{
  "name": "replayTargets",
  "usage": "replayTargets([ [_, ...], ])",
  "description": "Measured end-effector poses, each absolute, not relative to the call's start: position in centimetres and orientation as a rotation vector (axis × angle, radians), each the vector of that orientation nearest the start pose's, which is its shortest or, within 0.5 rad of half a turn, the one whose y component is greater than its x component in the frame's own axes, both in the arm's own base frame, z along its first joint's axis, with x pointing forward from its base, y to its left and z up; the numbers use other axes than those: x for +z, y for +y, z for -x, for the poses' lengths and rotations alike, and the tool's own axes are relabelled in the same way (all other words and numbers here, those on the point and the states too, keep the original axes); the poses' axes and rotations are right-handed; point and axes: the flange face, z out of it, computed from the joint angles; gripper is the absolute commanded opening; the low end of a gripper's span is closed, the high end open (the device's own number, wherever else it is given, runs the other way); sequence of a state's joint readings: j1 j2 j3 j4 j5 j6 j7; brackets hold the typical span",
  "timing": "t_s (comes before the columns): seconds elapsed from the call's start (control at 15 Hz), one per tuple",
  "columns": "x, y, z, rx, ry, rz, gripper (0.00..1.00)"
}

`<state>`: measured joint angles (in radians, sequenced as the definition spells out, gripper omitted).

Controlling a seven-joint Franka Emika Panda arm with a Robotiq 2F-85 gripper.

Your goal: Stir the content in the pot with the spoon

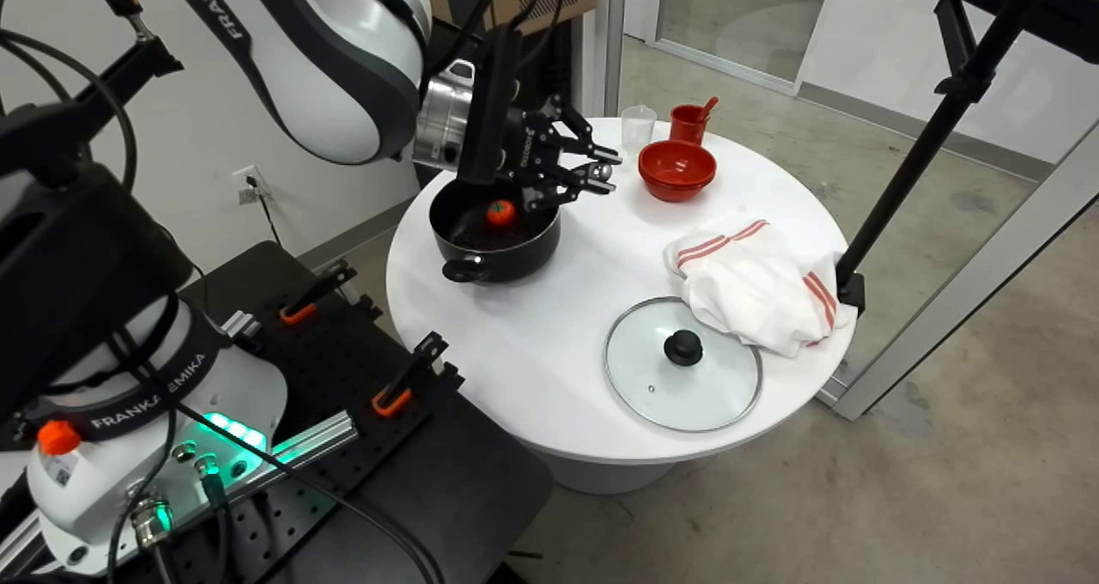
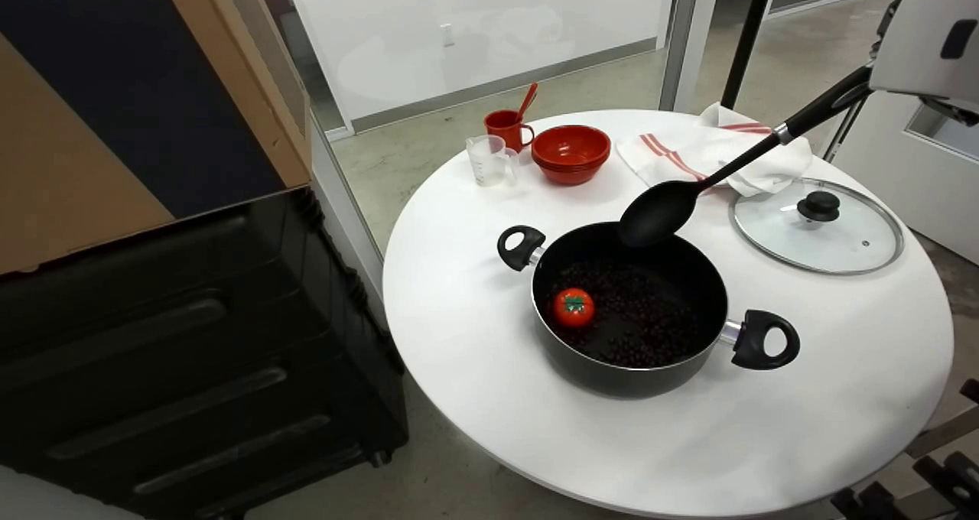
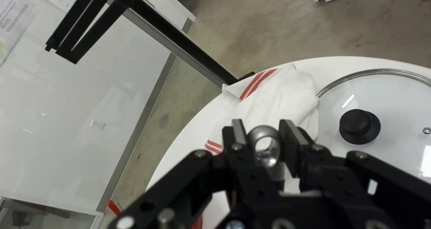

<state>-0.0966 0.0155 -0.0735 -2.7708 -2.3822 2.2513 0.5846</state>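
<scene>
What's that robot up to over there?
A robot arm has a black spoon in its gripper, held by the handle. The black pot holds a red tomato and small dark bits, probably for it to stir. In an exterior view the spoon slants down to the pot's far edge; I can't tell whether it touches. The glass lid is off, lying on the table.

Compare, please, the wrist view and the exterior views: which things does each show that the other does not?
Only the wrist view shows printed sheets, at its upper left.

Only the exterior views show the pot, the tomato inside it and the measuring cup. In an exterior view, the spoon head shows too.

Shared: the glass lid, the striped towel, the white table and part of the spoon handle, held by the gripper.
</scene>
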Motion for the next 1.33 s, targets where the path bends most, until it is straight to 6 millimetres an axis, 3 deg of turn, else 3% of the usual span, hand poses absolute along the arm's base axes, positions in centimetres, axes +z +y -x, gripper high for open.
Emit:
replayTargets([
  [0.67, 19.6, -8.0, -35.8, 0.036, 1.341, -1.410, 0.07],
  [1.33, 18.5, -7.5, -36.4, 0.088, 1.413, -1.213, 0.07],
])
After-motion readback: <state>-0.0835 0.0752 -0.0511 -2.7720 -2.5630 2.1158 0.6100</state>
